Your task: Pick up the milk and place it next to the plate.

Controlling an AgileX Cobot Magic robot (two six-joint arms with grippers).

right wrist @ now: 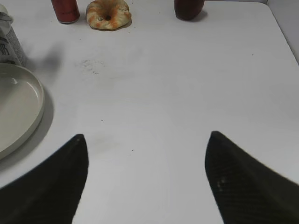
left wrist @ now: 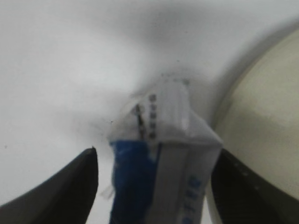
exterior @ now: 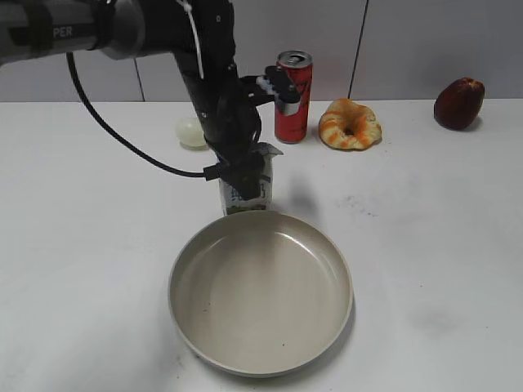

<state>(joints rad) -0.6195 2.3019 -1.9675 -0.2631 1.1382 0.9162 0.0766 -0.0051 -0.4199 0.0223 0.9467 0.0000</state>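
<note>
Milk at the plate's far rim, left gripper around it

Plate (exterior: 261, 304) sits nearest, a wide beige dish. Just beyond its far rim the milk (exterior: 246, 186) stands upright on the table (exterior: 425, 237), close against the rim (touching or not, I cannot tell). The left gripper (exterior: 243, 181) comes down from the upper left, its jaws on either side of the carton; a gap shows on one side, so a firm hold is uncertain. I judge this the placing step: next comes opening wide and lifting straight up. Right gripper (right wrist: 145, 179) hangs spread and empty over bare table. Farther off stand a red can (exterior: 292, 96) and a pastry (exterior: 350, 124).
</note>
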